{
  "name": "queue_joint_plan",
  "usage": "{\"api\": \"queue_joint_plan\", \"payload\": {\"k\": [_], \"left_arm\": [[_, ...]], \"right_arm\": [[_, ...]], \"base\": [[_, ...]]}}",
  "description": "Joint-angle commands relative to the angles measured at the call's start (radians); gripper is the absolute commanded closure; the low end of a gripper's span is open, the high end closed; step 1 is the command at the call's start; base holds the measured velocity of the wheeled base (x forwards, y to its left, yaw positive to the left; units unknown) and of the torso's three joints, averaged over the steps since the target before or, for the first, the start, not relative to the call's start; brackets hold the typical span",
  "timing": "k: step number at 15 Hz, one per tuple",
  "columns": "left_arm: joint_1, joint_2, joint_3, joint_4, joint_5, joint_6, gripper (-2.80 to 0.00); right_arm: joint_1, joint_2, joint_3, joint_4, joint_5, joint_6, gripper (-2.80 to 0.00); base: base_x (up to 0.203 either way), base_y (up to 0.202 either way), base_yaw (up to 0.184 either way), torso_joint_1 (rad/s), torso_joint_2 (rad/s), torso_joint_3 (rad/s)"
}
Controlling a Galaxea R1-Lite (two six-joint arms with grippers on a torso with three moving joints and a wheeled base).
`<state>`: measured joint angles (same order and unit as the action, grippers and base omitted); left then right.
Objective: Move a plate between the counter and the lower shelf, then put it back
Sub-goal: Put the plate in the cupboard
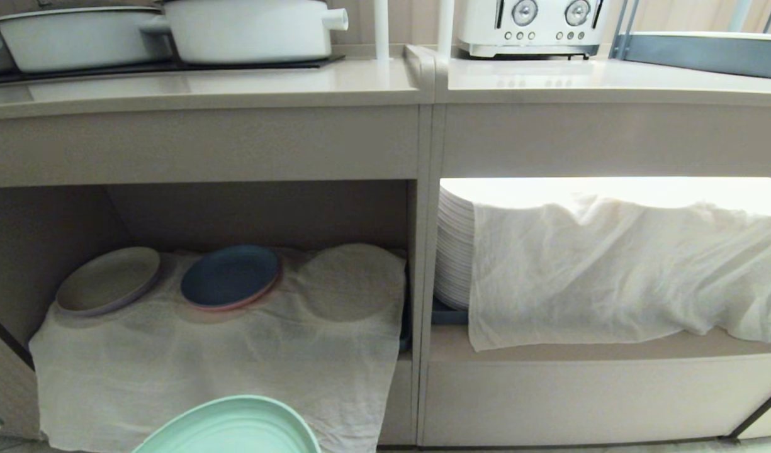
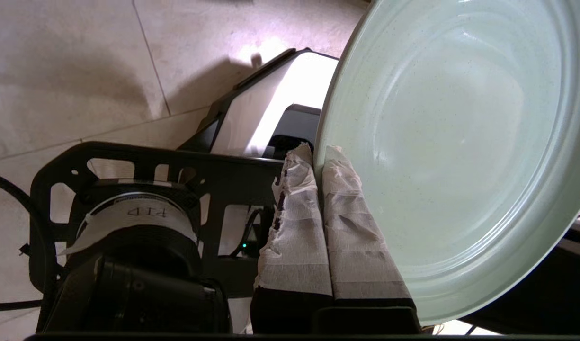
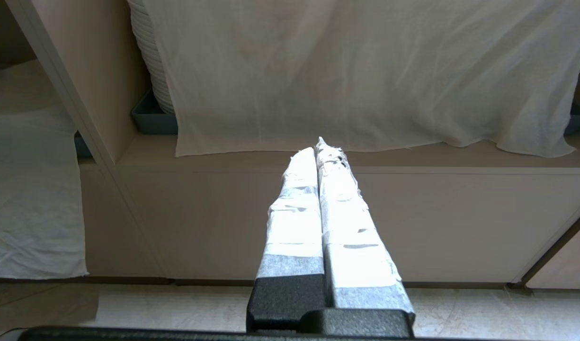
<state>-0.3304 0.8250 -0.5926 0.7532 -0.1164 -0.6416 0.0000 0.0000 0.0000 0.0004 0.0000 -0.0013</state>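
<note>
The mint-green plate (image 1: 234, 428) shows at the bottom edge of the head view, low in front of the lower shelf (image 1: 265, 217). My left gripper (image 2: 318, 154) is shut on the plate (image 2: 450, 142), its taped fingers pinching the rim, above the floor and my base. The shelf's floor is draped in a white gauzy cloth (image 1: 234, 352). The counter (image 1: 202, 88) runs above, with white pots on its hob. My right gripper (image 3: 318, 147) hangs shut and empty, low before the right-hand bay.
An off-white plate (image 1: 108, 280) and a blue plate (image 1: 231, 275) lie on the cloth at the shelf's back. A round bulge (image 1: 350, 283) sits under the cloth at the right. The right bay holds a cloth-covered white plate stack (image 1: 454, 251). A toaster (image 1: 530, 28) stands above.
</note>
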Motion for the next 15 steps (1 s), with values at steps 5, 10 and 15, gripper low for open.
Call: {"api": "queue_joint_plan", "payload": {"k": [5, 10, 15], "left_arm": [[0.001, 0.126, -0.041, 0.002, -0.001, -0.003, 0.00], [0.003, 0.272, -0.056, -0.134, -0.002, -0.010, 0.00], [0.005, 0.481, -0.067, -0.287, -0.001, -0.030, 0.00]], "right_arm": [[0.000, 0.000, 0.000, 0.000, 0.000, 0.000, 0.00], [0.000, 0.000, 0.000, 0.000, 0.000, 0.000, 0.00], [0.000, 0.000, 0.000, 0.000, 0.000, 0.000, 0.00]], "base": [[0.000, 0.000, 0.000, 0.000, 0.00, 0.000], [0.000, 0.000, 0.000, 0.000, 0.00, 0.000], [0.000, 0.000, 0.000, 0.000, 0.00, 0.000]]}}
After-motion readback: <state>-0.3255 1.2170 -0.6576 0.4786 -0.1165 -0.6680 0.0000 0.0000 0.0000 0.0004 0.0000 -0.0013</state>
